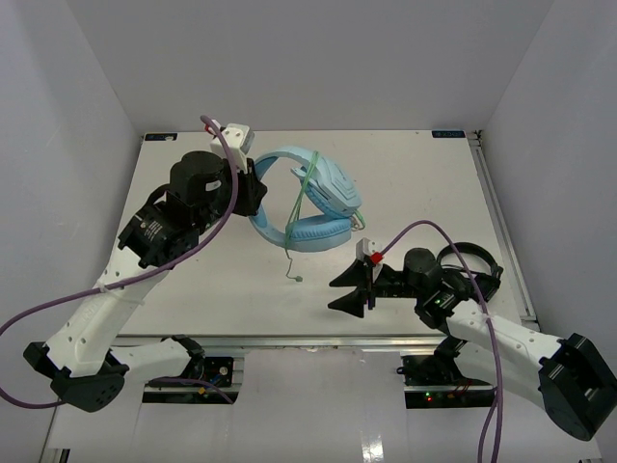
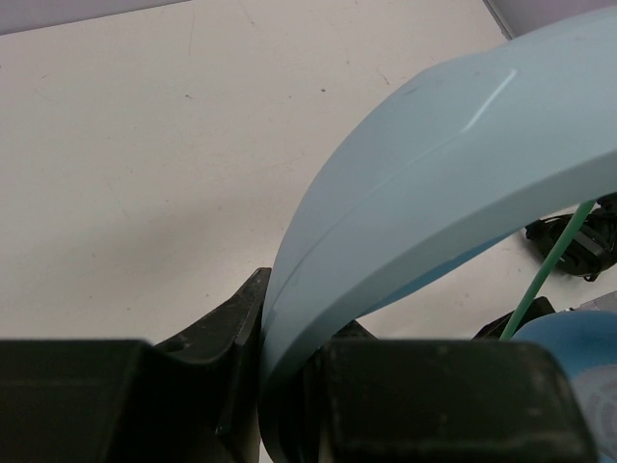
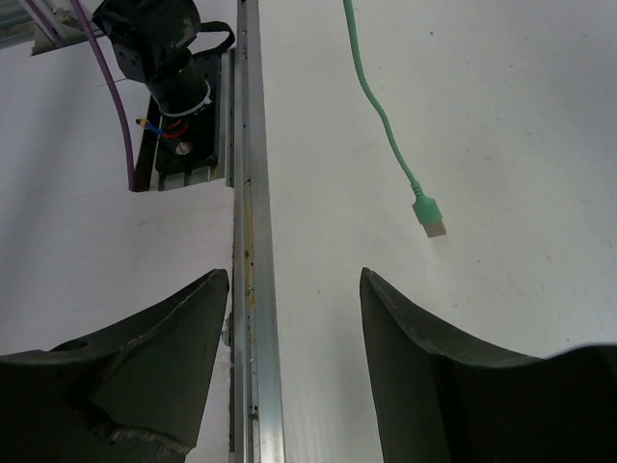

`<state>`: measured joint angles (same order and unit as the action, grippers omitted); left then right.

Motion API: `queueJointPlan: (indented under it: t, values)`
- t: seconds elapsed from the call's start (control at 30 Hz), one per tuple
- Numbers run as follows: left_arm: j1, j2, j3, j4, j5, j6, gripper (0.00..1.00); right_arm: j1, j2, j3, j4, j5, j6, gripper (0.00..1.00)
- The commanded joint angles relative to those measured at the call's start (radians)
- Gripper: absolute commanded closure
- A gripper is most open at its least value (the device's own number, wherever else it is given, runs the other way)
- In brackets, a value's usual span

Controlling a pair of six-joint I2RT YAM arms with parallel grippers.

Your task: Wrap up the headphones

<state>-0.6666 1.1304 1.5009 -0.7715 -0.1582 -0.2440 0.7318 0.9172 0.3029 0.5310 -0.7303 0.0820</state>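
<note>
The light blue headphones (image 1: pixel 310 198) are held up off the table at the back centre. My left gripper (image 1: pixel 258 190) is shut on their wide headband (image 2: pixel 434 174), which fills the space between its fingers. The pale green cable (image 1: pixel 301 198) is looped across the earcups, and its free end hangs down to a plug (image 1: pixel 298 279) near the table. In the right wrist view that plug (image 3: pixel 429 217) lies ahead and to the right of the open, empty right gripper (image 3: pixel 294 280). In the top view the right gripper (image 1: pixel 349 289) hovers near the front edge, below the headphones.
Black headphones (image 1: pixel 471 265) lie at the right side of the table beside the right arm. The metal rail (image 3: pixel 249 241) of the table's front edge runs under the right gripper. The left arm's base (image 3: pixel 164 58) is mounted beyond it.
</note>
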Motion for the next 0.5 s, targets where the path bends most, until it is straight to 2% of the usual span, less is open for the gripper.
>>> queueJointPlan:
  t: [0.0,0.23,0.47]
  values:
    - [0.002,-0.069,0.043,0.075,0.053,-0.063,1.0,0.017,0.043,0.033,0.081,-0.03,-0.047,0.35]
    - [0.002,-0.072,0.037,0.074,0.059,-0.066,1.0,0.018,0.141,0.088,0.081,-0.056,-0.077,0.35]
    - [0.002,-0.07,0.031,0.075,0.066,-0.071,1.0,0.043,0.26,0.13,0.158,-0.127,-0.077,0.34]
